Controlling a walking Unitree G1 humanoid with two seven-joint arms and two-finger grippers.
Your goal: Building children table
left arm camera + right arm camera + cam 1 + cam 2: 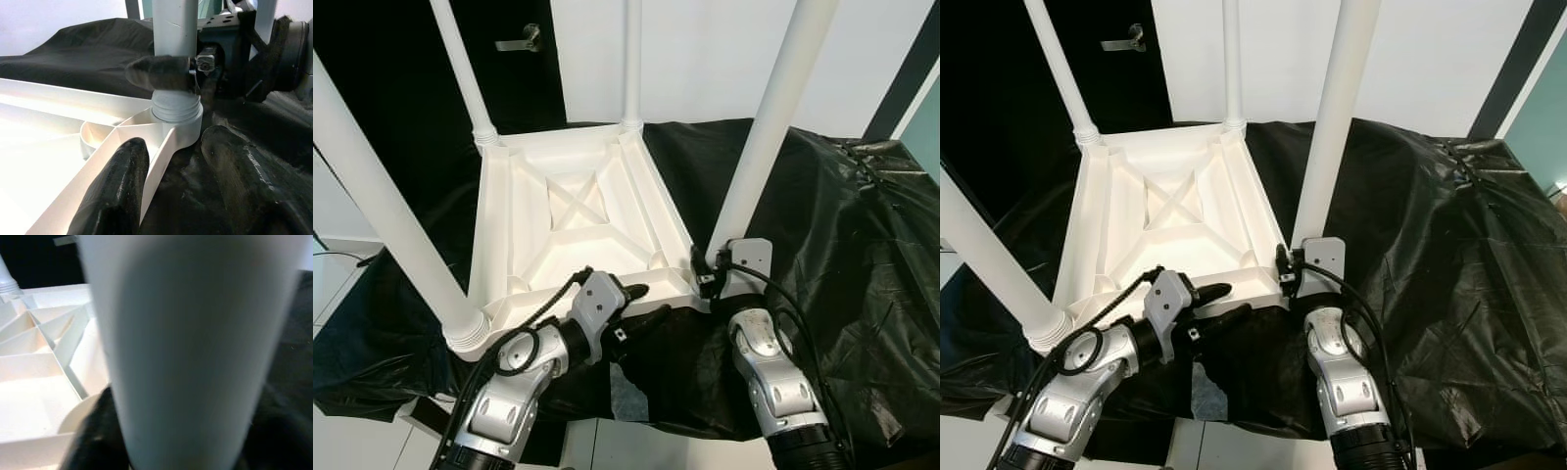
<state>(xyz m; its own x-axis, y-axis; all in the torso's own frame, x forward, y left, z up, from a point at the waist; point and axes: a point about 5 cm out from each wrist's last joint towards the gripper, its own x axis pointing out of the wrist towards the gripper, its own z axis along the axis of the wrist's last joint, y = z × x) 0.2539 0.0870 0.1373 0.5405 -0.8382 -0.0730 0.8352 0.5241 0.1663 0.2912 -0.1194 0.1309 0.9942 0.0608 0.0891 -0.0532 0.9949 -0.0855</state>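
Both silver arms reach forward to the near edge of the upturned white table [578, 230], which lies on a black-draped bench [862, 255]. The left end effector [641, 308], fingers apart, straddles that rim. The right end effector [705, 274] is clamped on the near-right leg [769, 127] just above its socket.

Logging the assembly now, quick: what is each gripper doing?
Left gripper: open, straddling the tabletop edge.
Right gripper: shut on the near right leg.
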